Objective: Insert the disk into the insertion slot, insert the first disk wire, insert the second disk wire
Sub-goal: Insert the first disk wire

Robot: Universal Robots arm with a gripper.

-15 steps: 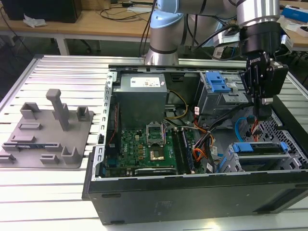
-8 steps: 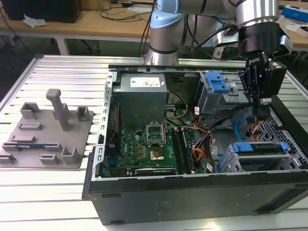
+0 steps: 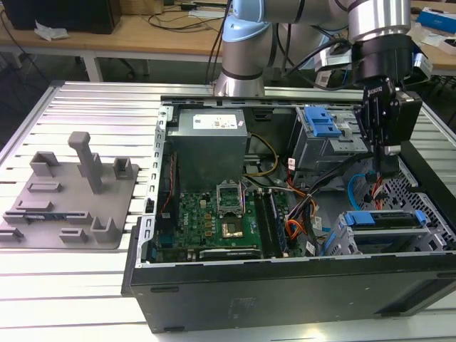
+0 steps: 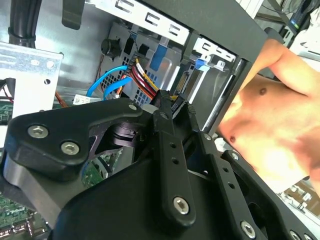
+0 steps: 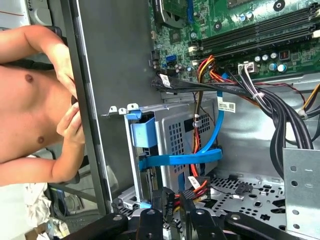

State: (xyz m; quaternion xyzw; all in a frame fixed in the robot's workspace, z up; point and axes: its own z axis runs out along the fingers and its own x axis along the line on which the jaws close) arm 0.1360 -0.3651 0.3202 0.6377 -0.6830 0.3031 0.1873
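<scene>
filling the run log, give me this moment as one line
gripper: shut on disk wire connector | disk: seated in insertion slot | person's hands: outside case

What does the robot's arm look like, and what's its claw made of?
The arm is made of shiny silver-grey tubes with light blue caps on its round joints. Its end part is black, with black cables looping beside it. The gripper is black too, with flat jointed bars dotted with silver screws.

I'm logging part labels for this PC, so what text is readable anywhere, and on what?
None can be read.
Power supply label: print too small.
White cable tag: blurred.
Disk wire in the jaws: no print seen.
</scene>
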